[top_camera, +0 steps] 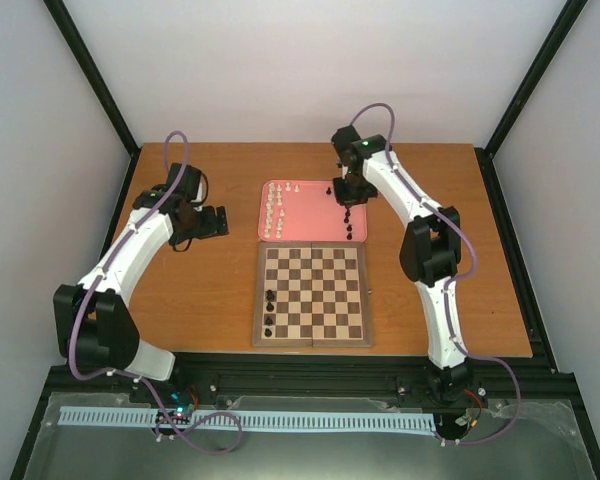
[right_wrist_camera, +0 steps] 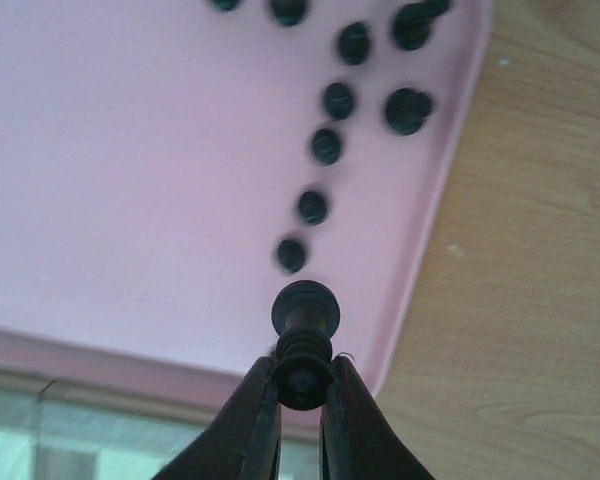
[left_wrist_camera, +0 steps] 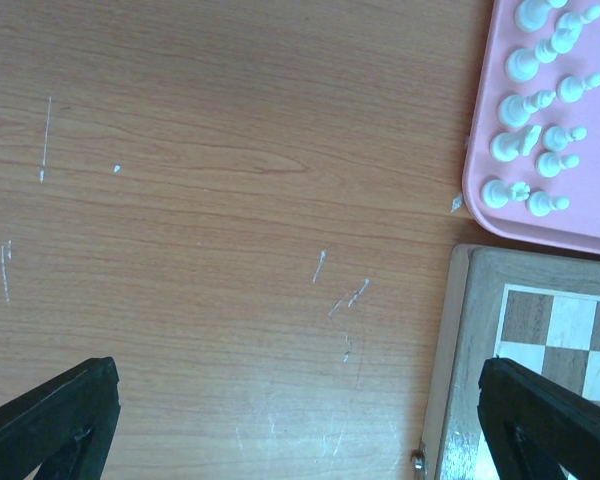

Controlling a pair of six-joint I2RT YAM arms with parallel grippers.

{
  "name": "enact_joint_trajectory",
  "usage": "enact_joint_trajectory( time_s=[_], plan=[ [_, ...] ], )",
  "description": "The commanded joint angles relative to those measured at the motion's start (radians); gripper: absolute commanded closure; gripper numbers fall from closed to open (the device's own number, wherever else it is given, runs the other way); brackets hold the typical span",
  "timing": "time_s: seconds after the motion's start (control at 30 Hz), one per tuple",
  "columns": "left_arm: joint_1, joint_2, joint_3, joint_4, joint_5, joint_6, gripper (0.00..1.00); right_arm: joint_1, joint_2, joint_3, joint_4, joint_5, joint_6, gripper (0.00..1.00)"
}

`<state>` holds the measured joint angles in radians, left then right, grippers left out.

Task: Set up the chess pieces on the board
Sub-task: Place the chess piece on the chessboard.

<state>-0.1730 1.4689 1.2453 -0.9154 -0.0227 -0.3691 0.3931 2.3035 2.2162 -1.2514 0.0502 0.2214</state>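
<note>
Chess pieces (top_camera: 275, 210) mid-setup, spread between pink tray (top_camera: 310, 212) and wooden board (top_camera: 315, 295). At left, left gripper (left_wrist_camera: 298, 400) empty, fingers (left_wrist_camera: 50, 425) wide apart, hovering over bare table (top_camera: 200, 300) just beside the tray's left edge and the board's far left corner. Left arm folded, elbow out toward the table's left edge, forearm pointing right.

Cream-white pieces (left_wrist_camera: 535, 130) upright in two rows along the tray's left edge. Placed black pieces (top_camera: 270, 310), only a few, upright down the board's left edge, toward its near left corner. Waiting black pieces (right_wrist_camera: 325, 148) in a row along the tray's right edge.

At right, right gripper (right_wrist_camera: 302, 385) clamped on the held black piece (right_wrist_camera: 305, 320), raised above the tray close to its right edge. Right arm stretched up from the table's near edge, elbow bent, wrist tipped down over the tray.

Likely step: carrying that piece across to the board. Best done by lifting clear of the row beneath, keeping a firm pinch on the narrow stem, lowering onto the middle of one square, and letting go only after flat contact.
</note>
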Motion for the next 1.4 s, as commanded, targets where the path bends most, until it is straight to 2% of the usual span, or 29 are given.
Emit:
enact_joint_trajectory(
  time_s=[0.0,0.4,0.67,0.87,1.37],
  plan=[
    [0.003,-0.061,-0.029,-0.017,-0.007,0.001,0.0,0.113,-0.118,-0.025,-0.048,0.006,0.023,0.96],
    [0.003,-0.222,-0.154,-0.041,-0.015,0.014,0.0,0.434,-0.188,-0.158,-0.013,-0.007,0.177,0.96],
    [0.003,-0.284,-0.178,-0.053,-0.007,0.021,0.0,0.571,-0.144,-0.155,0.011,-0.028,0.241,0.96],
    [0.003,-0.294,-0.18,-0.051,0.0,0.019,0.0,0.617,-0.103,-0.153,0.006,-0.041,0.249,0.96],
    [0.002,-0.302,-0.185,-0.042,-0.003,0.021,0.0,0.622,-0.042,-0.16,-0.013,-0.059,0.225,0.96]
  ],
)
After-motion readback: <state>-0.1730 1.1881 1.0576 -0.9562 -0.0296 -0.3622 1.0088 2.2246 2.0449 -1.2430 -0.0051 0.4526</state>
